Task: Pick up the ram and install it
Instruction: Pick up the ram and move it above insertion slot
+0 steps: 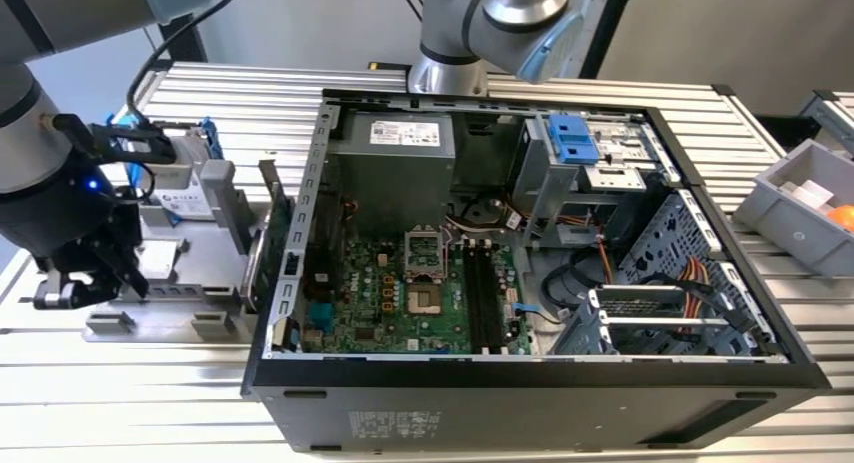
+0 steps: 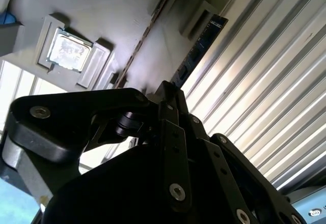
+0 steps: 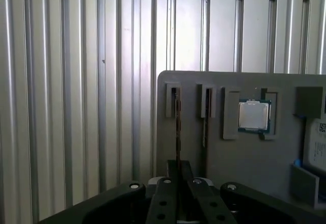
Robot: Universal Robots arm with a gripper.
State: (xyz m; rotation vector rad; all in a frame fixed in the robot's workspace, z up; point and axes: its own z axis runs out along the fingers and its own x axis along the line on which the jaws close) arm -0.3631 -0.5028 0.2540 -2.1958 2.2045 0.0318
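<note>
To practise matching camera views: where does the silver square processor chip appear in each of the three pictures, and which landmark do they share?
Exterior view: the processor chip lies on the grey tray, towards the exterior view's left, outside the computer case.
Second wrist view: the chip sits in its raised holder.
First wrist view: the chip sits in that same holder.
Shared landmark: the grey tray.

Ribbed silver table beneath a plain grey wall

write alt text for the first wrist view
The hand is lined up with a ram stick standing on edge in a grey holder. A second stick and a square chip sit in slots beside it, on a ribbed metal table.
</note>
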